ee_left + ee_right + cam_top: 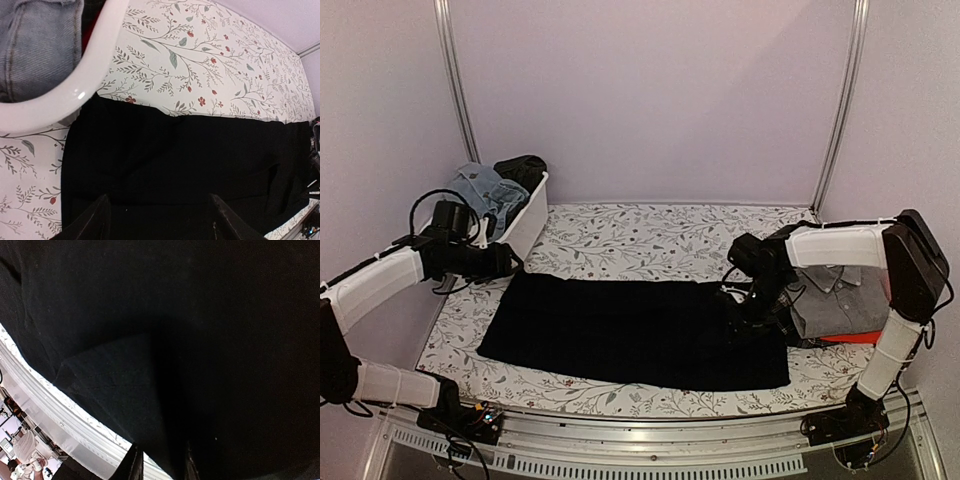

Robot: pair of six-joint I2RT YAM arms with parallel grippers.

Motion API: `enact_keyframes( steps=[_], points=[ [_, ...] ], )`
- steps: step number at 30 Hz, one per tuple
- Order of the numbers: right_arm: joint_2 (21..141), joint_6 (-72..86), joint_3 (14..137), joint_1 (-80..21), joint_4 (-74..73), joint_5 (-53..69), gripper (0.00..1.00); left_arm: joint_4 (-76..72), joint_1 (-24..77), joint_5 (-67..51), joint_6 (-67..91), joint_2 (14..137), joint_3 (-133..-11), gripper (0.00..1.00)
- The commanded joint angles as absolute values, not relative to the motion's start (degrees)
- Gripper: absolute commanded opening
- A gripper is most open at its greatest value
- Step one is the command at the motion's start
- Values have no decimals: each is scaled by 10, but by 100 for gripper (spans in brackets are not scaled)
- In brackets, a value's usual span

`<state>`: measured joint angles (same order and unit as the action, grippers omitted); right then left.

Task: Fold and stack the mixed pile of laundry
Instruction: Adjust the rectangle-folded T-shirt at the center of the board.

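A large black garment [630, 330] lies spread flat across the middle of the table. My left gripper [510, 262] hovers over its far left corner beside the tub, jaws partly open and empty. In the left wrist view the gripper [157, 222] has the black garment [190, 160] below it. My right gripper [748, 315] is down on the garment's right end. In the right wrist view the gripper [161, 465] is partly open over a raised ridge of the black cloth [125, 375]. A folded grey collared shirt [838, 298] lies on a red piece [850, 338] at the right.
A white tub [528, 212] stands at the back left and holds blue denim [483, 188] and a dark garment [523, 168]. Its rim [85, 85] and the denim [35, 45] show in the left wrist view. The table's front rail [60, 415] runs close below the right gripper.
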<state>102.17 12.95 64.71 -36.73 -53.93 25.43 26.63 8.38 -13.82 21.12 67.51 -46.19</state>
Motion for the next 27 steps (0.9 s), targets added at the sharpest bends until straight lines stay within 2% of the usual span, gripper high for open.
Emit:
enact_keyframes(
  steps=[1, 2, 5, 7, 8, 16, 20, 27],
  points=[
    [951, 149, 643, -370, -573, 248, 30, 251, 91, -134, 199, 681, -469, 65],
    [938, 162, 643, -369, -559, 252, 35, 248, 91, -135, 199, 681, -467, 66],
    [928, 199, 660, -360, -509, 278, 41, 241, 92, -141, 197, 686, -464, 66],
    [950, 203, 686, -359, -498, 268, 54, 245, 93, -140, 195, 691, -468, 66],
    [963, 203, 698, -359, -491, 262, 57, 245, 93, -138, 194, 693, -468, 66],
    [1086, 188, 732, -369, -433, 274, 53, 274, 95, -108, 225, 719, -462, 64],
    [1101, 170, 675, -375, -433, 271, 52, 298, 92, -67, 266, 728, -447, 53],
    [1072, 175, 559, -363, -454, 226, 53, 301, 72, -58, 299, 712, -430, 52]
  ],
)
